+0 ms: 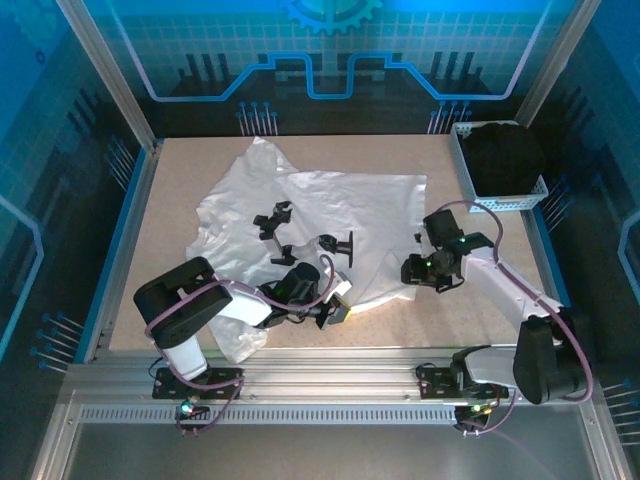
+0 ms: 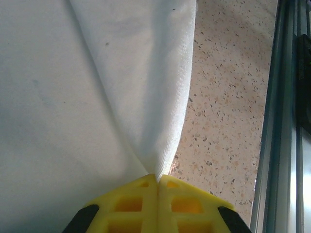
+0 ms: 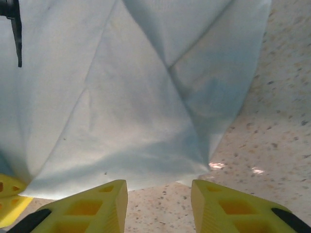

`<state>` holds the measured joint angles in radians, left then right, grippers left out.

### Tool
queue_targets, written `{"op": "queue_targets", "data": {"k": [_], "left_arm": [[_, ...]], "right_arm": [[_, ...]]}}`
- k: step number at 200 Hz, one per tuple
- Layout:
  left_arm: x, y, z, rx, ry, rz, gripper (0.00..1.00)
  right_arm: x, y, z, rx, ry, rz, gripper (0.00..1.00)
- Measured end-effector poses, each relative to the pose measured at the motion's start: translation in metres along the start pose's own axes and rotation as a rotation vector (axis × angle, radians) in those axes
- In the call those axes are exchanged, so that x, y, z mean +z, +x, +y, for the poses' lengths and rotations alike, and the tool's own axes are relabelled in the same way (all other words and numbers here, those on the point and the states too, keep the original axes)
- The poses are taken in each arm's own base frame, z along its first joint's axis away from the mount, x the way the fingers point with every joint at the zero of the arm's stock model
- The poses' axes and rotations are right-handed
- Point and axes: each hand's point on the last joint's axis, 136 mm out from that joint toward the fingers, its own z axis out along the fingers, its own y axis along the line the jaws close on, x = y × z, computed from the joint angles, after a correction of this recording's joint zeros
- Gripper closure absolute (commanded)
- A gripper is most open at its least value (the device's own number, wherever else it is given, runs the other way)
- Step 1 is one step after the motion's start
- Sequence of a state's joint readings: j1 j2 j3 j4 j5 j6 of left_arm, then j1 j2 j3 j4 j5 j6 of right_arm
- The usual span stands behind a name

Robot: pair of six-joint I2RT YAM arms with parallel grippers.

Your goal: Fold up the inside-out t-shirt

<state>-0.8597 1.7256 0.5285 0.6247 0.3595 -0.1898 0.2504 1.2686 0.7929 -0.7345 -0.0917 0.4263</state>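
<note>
1. Inside-out t-shirt point(image 1: 320, 205): white cloth, spread rumpled over the middle of the bench point(image 1: 180, 170), one part reaching toward the far left corner and a loose fold lying close to the near edge under the left arm
2. Left gripper point(image 1: 337, 310): low over the near hem of the shirt, toward the middle of the near edge. In the left wrist view, the left gripper point(image 2: 156, 177) has its yellow fingers pressed together on a pinch of the shirt point(image 2: 73, 97), and the cloth fans out from that pinch
3. Right gripper point(image 1: 408, 270): at the shirt's right-hand near corner. In the right wrist view, the right gripper point(image 3: 159, 187) has its jaws partly apart with bare bench between them. The shirt's point(image 3: 121, 97) edge lies just ahead of the fingertips and nothing is gripped
4. Small black shapes point(image 1: 272, 220): lying on the cloth near its middle; what they are cannot be told
5. White basket point(image 1: 500, 203): at the far right corner, holding a black garment point(image 1: 505, 155), well apart from the shirt
</note>
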Motion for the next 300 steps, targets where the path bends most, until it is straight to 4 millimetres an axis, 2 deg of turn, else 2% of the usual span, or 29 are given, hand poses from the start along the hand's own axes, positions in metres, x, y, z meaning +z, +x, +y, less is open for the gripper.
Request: {"op": "queue_targets", "data": {"k": [31, 59, 103, 164, 202, 244, 259, 273, 300], "left_arm": [[0.0, 0.0, 0.0, 0.01, -0.001, 0.001, 1.0], [0.0, 0.0, 0.0, 0.012, -0.004, 0.0, 1.0], [0.0, 0.0, 0.0, 0.015, -0.003, 0.0, 1.0], [0.0, 0.0, 0.0, 0.018, -0.003, 0.0, 1.0], [0.001, 0.0, 0.0, 0.017, -0.003, 0.001, 1.0], [0.002, 0.0, 0.001, 0.017, -0.003, 0.002, 1.0], [0.002, 0.0, 0.001, 0.016, -0.004, 0.004, 1.0], [0.003, 0.001, 0.002, 0.015, -0.004, 0.006, 1.0], [0.003, 0.002, 0.002, 0.014, -0.005, 0.007, 1.0]], "right_arm": [[0.013, 0.02, -0.009, 0.081, 0.008, 0.052, 0.53], [0.021, 0.025, -0.014, 0.168, -0.023, 0.064, 0.5], [0.022, 0.01, -0.004, 0.212, -0.095, 0.021, 0.49], [0.029, 0.0, -0.007, 0.248, -0.098, 0.003, 0.51], [0.031, -0.006, -0.007, 0.255, -0.102, -0.018, 0.57], [0.033, -0.01, -0.008, 0.268, -0.099, -0.032, 0.77], [0.033, -0.011, -0.01, 0.268, -0.094, -0.038, 0.81], [0.033, -0.012, -0.01, 0.267, -0.093, -0.041, 0.8], [0.033, -0.013, -0.011, 0.264, -0.087, -0.048, 0.7]]}}
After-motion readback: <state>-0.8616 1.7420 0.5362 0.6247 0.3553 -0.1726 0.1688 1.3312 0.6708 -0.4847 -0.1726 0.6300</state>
